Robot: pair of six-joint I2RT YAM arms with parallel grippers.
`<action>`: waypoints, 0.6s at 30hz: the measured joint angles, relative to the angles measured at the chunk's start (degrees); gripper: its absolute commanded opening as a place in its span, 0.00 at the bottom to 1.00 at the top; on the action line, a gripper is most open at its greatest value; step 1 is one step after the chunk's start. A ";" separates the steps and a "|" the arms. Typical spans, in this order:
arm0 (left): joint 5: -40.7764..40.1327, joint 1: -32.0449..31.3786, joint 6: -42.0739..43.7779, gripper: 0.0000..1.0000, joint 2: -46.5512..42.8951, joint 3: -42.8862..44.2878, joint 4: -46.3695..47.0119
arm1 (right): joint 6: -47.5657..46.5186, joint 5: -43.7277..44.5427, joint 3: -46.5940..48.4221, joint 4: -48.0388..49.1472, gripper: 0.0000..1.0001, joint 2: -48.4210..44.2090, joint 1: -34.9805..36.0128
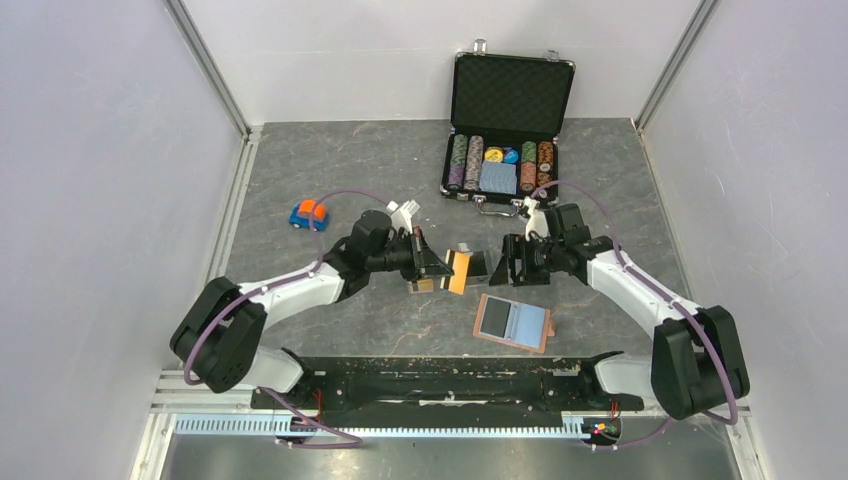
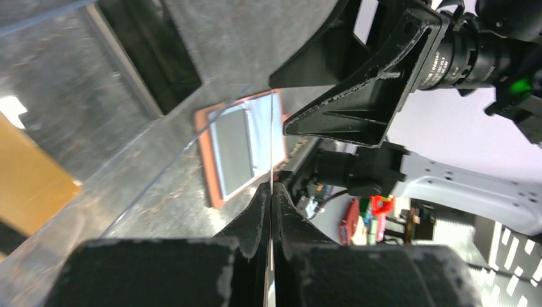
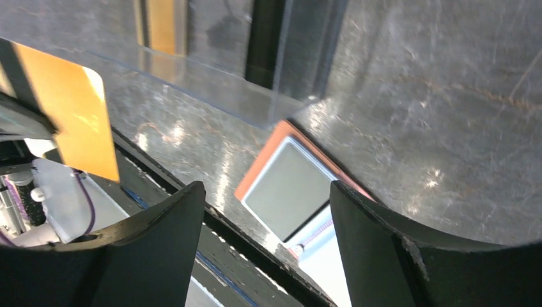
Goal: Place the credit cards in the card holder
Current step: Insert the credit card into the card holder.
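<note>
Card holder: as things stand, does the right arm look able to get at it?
Probably yes. The card holder lies open on the table close by the right pincer, which is open and empty, and nothing lies between them. The left pincer, holding a gold card, is off to one side.

Left arm's [image 1: 300, 285] jaws pinched tight (right arm's [image 1: 630, 285] parted).

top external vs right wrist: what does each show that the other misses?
Only top external: the poker-chip case, the toy car, both arms, and the left gripper shut on the gold-orange card. Only right wrist, plainly: the right gripper open with nothing between its fingers, and a clear plastic edge. Both: that card and the open card holder on the table.
</note>
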 measured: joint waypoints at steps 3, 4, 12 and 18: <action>-3.76 -0.13 3.15 0.02 -2.73 0.44 -7.76 | -0.24 1.55 -1.46 -0.98 0.74 1.75 0.00; -4.22 -0.13 3.87 0.02 -3.58 0.57 -9.22 | -0.22 1.60 -1.53 -0.96 0.74 2.51 0.00; -7.50 -0.13 8.57 0.02 -11.41 1.77 -17.42 | 1.07 0.35 0.94 1.44 0.72 10.99 1.90; -8.31 -0.13 8.66 0.02 -14.82 1.53 -19.41 | 4.04 -0.50 8.76 4.28 0.71 18.93 8.57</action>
